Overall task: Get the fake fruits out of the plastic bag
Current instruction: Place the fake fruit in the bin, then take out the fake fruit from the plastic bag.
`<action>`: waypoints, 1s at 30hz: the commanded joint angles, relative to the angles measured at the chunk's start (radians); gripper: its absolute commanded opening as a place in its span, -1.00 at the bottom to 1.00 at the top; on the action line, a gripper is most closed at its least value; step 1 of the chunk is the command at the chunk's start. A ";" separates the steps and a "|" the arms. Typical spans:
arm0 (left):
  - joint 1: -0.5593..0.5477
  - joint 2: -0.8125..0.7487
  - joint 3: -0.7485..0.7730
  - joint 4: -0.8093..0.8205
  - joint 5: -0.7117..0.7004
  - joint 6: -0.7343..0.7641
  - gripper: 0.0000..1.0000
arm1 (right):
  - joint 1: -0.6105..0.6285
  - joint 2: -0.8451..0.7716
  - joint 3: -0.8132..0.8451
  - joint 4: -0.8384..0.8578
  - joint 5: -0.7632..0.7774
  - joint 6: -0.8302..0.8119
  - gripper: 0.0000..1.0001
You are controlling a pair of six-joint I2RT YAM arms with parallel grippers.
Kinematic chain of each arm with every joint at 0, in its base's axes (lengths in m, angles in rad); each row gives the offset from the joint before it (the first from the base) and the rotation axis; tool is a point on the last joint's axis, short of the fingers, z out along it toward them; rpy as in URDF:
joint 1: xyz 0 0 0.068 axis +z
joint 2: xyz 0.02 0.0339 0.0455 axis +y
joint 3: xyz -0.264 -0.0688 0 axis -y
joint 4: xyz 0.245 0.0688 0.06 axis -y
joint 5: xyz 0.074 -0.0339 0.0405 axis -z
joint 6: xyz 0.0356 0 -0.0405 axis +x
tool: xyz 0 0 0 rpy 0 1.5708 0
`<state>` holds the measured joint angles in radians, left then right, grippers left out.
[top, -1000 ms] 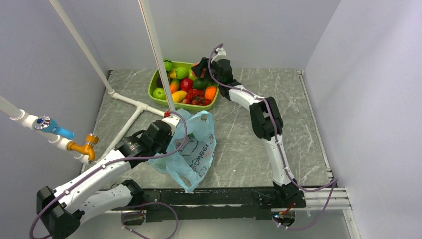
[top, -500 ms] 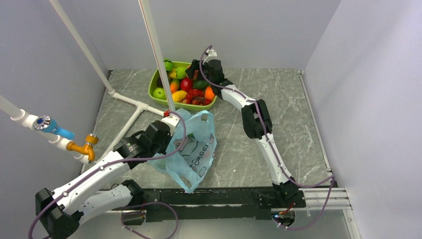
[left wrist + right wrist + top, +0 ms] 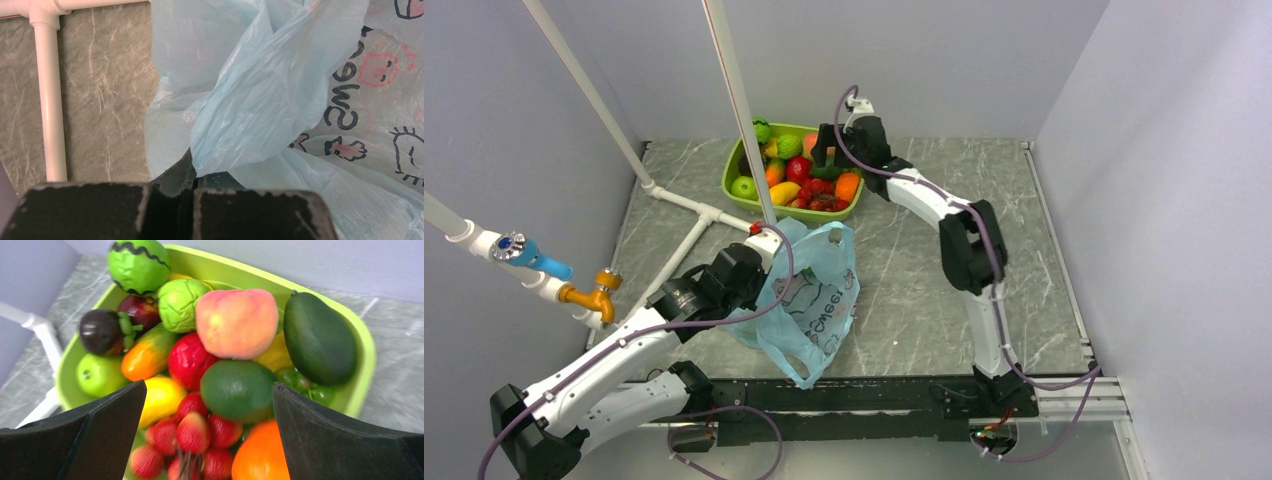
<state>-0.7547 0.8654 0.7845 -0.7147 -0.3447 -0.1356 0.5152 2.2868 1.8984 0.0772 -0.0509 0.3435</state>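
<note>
The light blue plastic bag [image 3: 809, 290] lies on the table in front of the left arm, and its printed side shows at the right of the left wrist view [image 3: 280, 95]. No fruit shows through it. My left gripper [image 3: 767, 255] is shut on a fold of the bag's edge [image 3: 197, 170]. My right gripper [image 3: 827, 158] is open and empty, just above the lime-green tray [image 3: 729, 180]. Between its fingers [image 3: 208, 385] I see fake fruits in the tray: a pink-orange peach [image 3: 236, 322], a green oval [image 3: 237, 390], a dark avocado [image 3: 319, 337] and red strawberries [image 3: 192, 432].
White PVC pipes [image 3: 689, 205] lie on the table left of the bag, and a slanted pole [image 3: 739, 110] rises in front of the tray. One pipe shows in the left wrist view [image 3: 52, 115]. Grey walls close in the back and sides.
My right gripper moved left over the tray, then back to the right, and stays open. The left arm and the bag have hardly moved.
</note>
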 commanded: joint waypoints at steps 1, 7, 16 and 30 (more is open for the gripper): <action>0.003 -0.018 0.024 0.024 0.007 -0.003 -1.00 | -0.001 -0.304 -0.250 0.076 0.075 -0.020 0.98; 0.002 -0.031 0.023 0.027 0.013 -0.005 -1.00 | -0.003 -0.656 -0.794 0.187 0.166 0.002 0.98; 0.003 -0.027 0.027 0.019 0.013 -0.008 -1.00 | 0.012 -0.991 -1.309 0.220 0.141 0.071 0.95; 0.003 -0.041 0.024 0.020 0.005 -0.011 -1.00 | 0.387 -1.188 -1.373 0.247 0.248 0.025 0.84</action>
<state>-0.7547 0.8455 0.7845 -0.7155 -0.3378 -0.1371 0.8234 1.1065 0.4675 0.2523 0.1501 0.4053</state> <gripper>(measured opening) 0.012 0.941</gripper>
